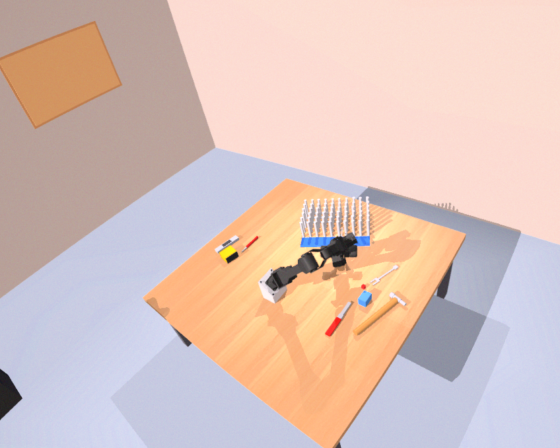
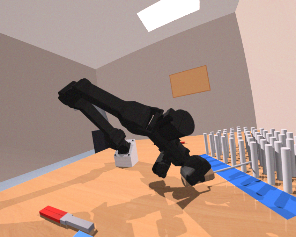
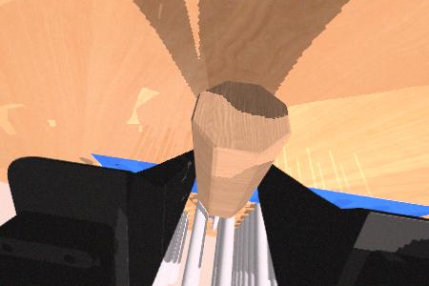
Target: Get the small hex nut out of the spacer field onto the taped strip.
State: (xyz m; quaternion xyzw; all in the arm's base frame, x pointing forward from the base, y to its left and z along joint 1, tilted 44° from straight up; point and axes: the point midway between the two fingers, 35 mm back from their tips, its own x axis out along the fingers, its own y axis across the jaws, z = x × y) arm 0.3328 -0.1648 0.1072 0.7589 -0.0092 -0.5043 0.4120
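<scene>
My gripper (image 2: 197, 173) (image 3: 228, 161) is shut on the wooden handle (image 2: 209, 176) (image 3: 238, 154) of a hook tool, low over the table in front of the taped strip. The tool's thin grey rod (image 2: 232, 167) reaches over the blue taped strip (image 1: 314, 242) (image 2: 290, 206) (image 3: 381, 202) to the front of the standing spacers (image 1: 368, 217) (image 2: 287, 168) (image 3: 224, 250). Its hooked end is hidden behind a front spacer; whether it touches one I cannot tell. The spacers in view stand upright. The hex nut cannot be made out in any view.
On the table lie a red-handled tool (image 1: 333, 326) (image 2: 52, 213), a hammer (image 1: 376, 316), a blue block (image 1: 364, 298), a small red cube (image 1: 363, 286) and a white forked tool (image 1: 386, 274). A yellow-black block (image 1: 228, 253) and a red screwdriver (image 1: 251, 242) lie at the far left.
</scene>
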